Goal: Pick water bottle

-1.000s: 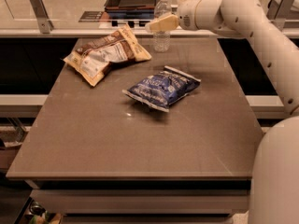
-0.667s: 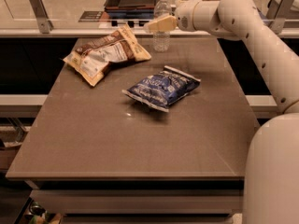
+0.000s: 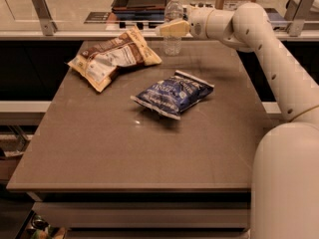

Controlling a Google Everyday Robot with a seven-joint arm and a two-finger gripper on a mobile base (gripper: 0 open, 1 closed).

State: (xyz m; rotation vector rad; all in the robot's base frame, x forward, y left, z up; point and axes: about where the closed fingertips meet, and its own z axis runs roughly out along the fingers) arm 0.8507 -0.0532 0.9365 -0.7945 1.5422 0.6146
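The gripper [image 3: 172,29] sits at the water bottle's [image 3: 172,46] middle, at the counter's [image 3: 124,153] 12 o'clock edge; whether its jaws pinch it cannot be told.

The white arm [image 3: 279,78] climbs from the bulky base [image 3: 286,183] at lower right and runs up the right side. It bends at the elbow [image 3: 249,21] near the top and reaches left. The wrist [image 3: 204,23] is level, and the cream tool [image 3: 172,29] sits at full stretch, top centre of the view, pointing left.
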